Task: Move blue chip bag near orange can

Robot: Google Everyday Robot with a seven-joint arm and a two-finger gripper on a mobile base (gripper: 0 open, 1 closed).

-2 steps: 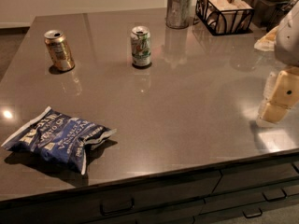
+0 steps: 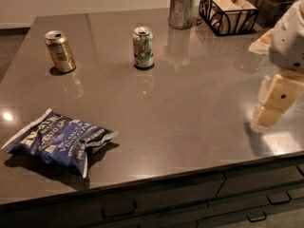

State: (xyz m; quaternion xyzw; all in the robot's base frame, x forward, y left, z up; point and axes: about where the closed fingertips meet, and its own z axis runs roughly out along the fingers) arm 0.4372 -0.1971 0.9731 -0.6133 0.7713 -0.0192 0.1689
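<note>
The blue chip bag [image 2: 57, 144] lies crumpled on the dark countertop near its front left edge. The orange can [image 2: 60, 51] stands upright at the back left, well behind the bag. My gripper [image 2: 268, 118] hangs at the far right, high above the countertop's right front part, far from the bag and the can. It holds nothing that I can see.
A white-and-green can [image 2: 143, 47] stands at the back middle. A metal cup [image 2: 181, 9] and a wire basket [image 2: 228, 11] of packets stand at the back right. A pale finger of my gripper shows by the right edge. Drawers [image 2: 161, 205] run below the front edge.
</note>
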